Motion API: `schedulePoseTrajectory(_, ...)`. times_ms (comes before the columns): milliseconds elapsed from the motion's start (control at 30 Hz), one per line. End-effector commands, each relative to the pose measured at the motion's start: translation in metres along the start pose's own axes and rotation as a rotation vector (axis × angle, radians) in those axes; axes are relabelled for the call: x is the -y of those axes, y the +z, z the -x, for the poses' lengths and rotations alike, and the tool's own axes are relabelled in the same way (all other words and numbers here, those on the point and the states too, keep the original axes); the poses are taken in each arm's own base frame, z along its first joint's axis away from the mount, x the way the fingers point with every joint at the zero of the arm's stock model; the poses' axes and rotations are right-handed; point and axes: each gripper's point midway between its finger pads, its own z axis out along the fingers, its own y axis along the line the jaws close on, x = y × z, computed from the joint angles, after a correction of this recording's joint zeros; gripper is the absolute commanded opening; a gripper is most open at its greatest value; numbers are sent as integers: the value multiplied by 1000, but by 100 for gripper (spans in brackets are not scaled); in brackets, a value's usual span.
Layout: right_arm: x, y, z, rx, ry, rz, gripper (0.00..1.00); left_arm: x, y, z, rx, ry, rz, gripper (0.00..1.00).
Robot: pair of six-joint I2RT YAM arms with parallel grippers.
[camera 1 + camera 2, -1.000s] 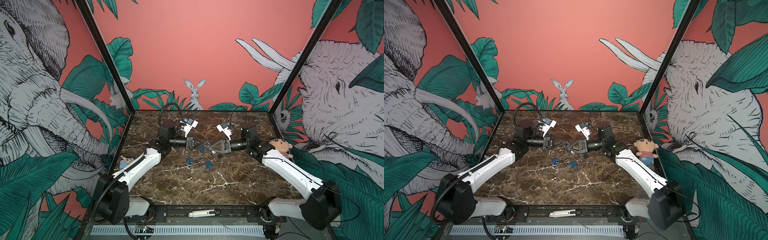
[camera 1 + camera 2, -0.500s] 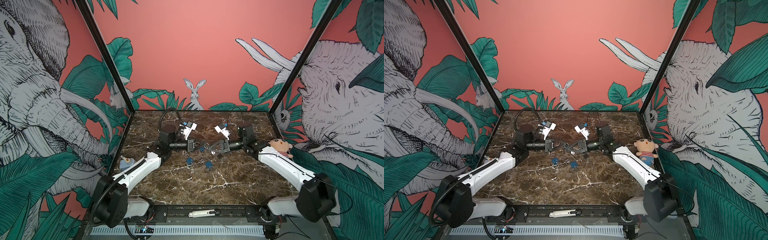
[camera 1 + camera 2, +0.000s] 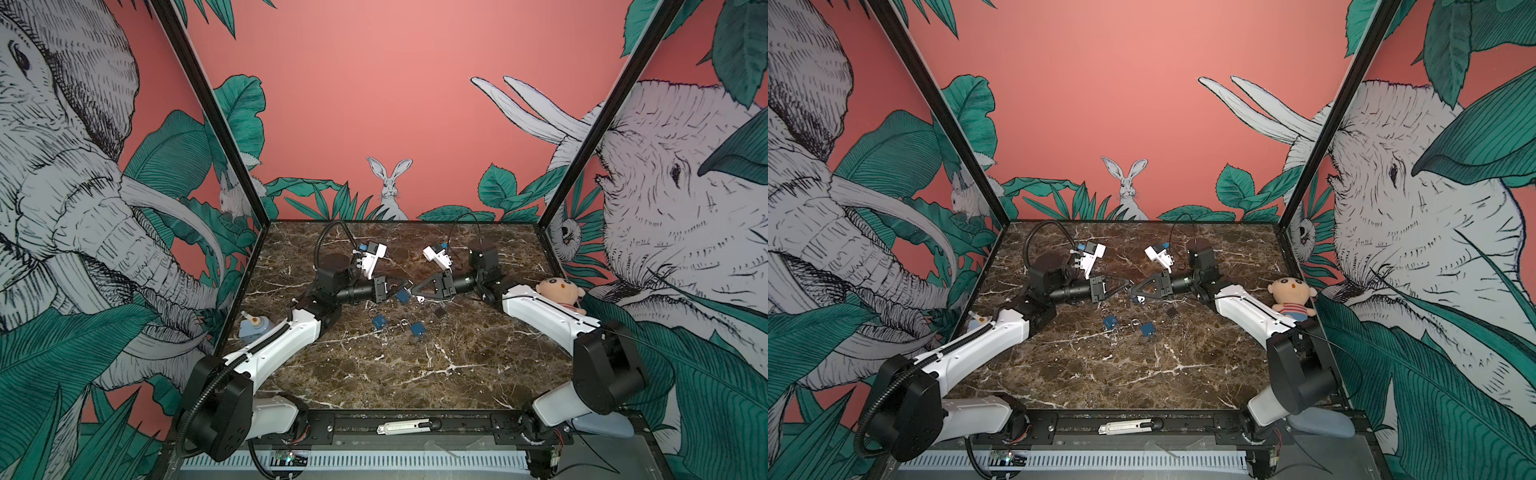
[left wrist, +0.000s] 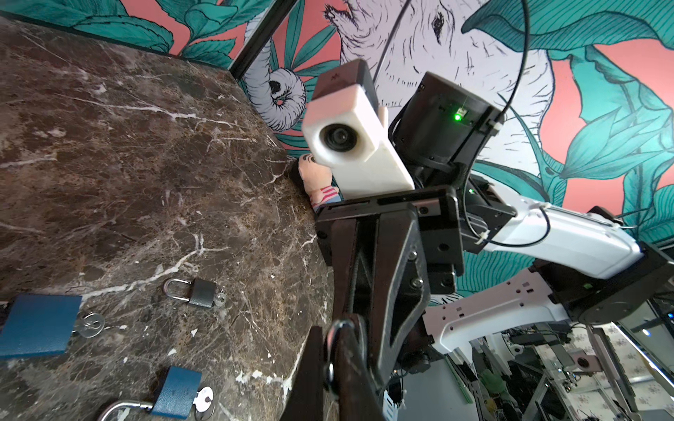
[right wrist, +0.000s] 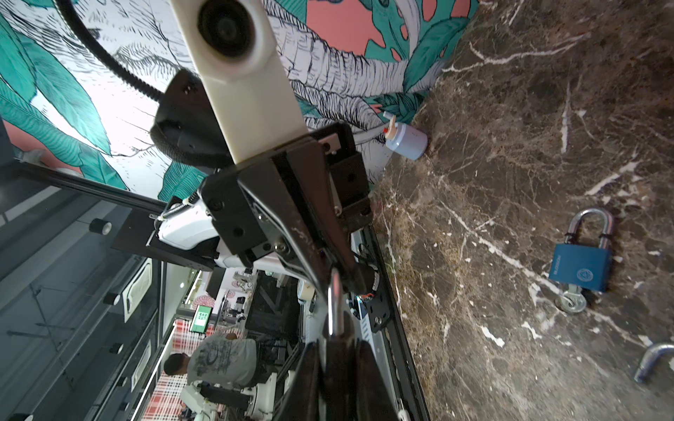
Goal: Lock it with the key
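Above the middle of the marble table, my left gripper [image 3: 405, 286] and right gripper [image 3: 413, 291] meet tip to tip. A small blue padlock [image 3: 402, 296] lies on the table below the tips. A chrome shackle [image 4: 332, 340] is pinched in the shut left gripper [image 4: 332, 350]. The same chrome bar [image 5: 333, 310] runs out of the shut right gripper [image 5: 337, 346]. The held padlock's keyhole is hidden. A silvery key [image 4: 204, 399] sticks out of another blue padlock [image 4: 175, 392] lying on the table with its shackle open.
Under the grippers lie a blue padlock [image 3: 379, 321] with a key in it, two other blue padlocks [image 3: 417, 329] and a small black padlock [image 3: 440, 311]. A plush doll [image 3: 559, 293] sits at the right edge. A light-blue bottle [image 3: 253, 326] stands at the left edge.
Both arms have shifted at the elbows, the right one inward, while the two gripper tips stay together on the padlock. Neither grip has changed.
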Motion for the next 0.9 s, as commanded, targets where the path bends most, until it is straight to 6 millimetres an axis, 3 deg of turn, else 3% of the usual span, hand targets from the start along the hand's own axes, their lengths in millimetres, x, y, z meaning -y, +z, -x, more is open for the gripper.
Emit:
schedulePoseTrajectory(0, -71, 1, 59, 137, -384, 72, 0, 27, 14, -91, -310, -115, -150, 0)
schedulePoseTrajectory(200, -65, -2, 62, 144, -378, 60, 0, 28, 13, -86, -285, -90, -131, 0)
schedulePoseTrajectory(367, -47, -5, 51, 143, -342, -2, 0, 30, 17, -62, -239, -28, -87, 0)
schedulePoseTrajectory(533, -19, -13, 36, 134, -341, -200, 2, 27, 18, -33, -188, -8, -74, 0)
schedulePoseTrajectory(767, -16, -21, 25, 156, -349, -256, 44, 28, 11, 3, -104, 24, -69, 0)
schedulePoseTrajectory(867, -17, -26, 19, 171, -354, -277, 51, 28, 8, 15, -76, 42, -64, 0)
